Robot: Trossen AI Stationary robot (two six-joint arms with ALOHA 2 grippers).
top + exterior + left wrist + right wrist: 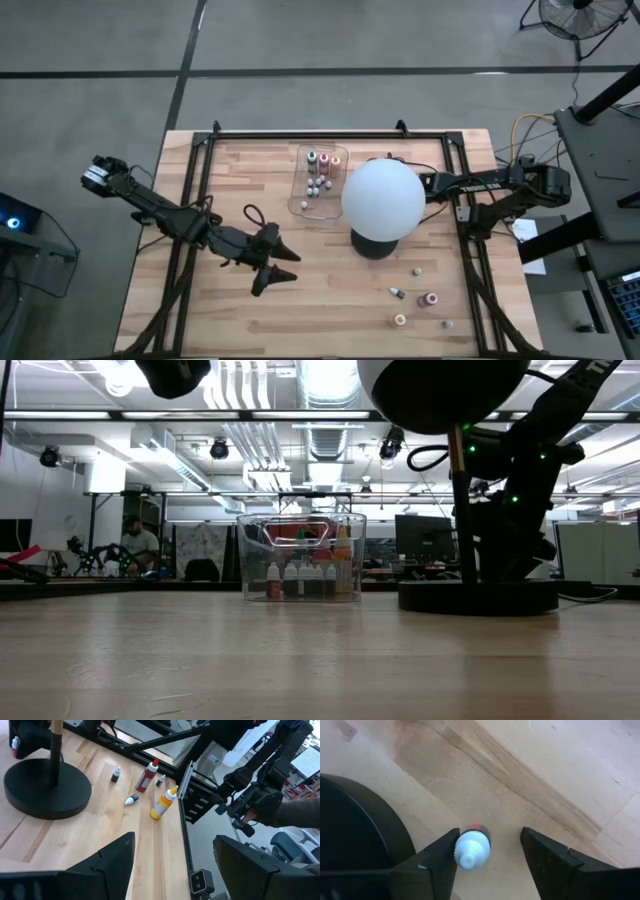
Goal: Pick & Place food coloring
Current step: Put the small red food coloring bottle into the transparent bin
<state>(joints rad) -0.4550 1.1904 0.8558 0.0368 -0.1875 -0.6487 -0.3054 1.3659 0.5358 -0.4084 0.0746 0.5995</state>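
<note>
A clear tray (300, 196) at the table's far middle holds several small food coloring bottles (318, 178), which stand upright in the low view (300, 578). Several more lie loose at the near right (428, 299), among them a red one (146, 776) and a yellow one (164, 803). My right gripper (490, 837) is open, pointing down, with its fingers on either side of a small red bottle with a white cap (472, 847) beside the globe's black base (355, 820). The globe (383, 198) hides this gripper from above. My left gripper (272, 266) is open and empty at the near middle. My right gripper comes from above with one finger (440, 857) right beside the bottle's white cap (467, 851). I cannot tell whether it touches. The other finger stands apart from the bottle. The bottle stands upright on the table.
The big white globe on its black base (372, 245) stands at the table's middle, between the tray and the loose bottles. A black frame rail (470, 270) runs along the table's right edge. Bare wood lies in front of my left gripper.
</note>
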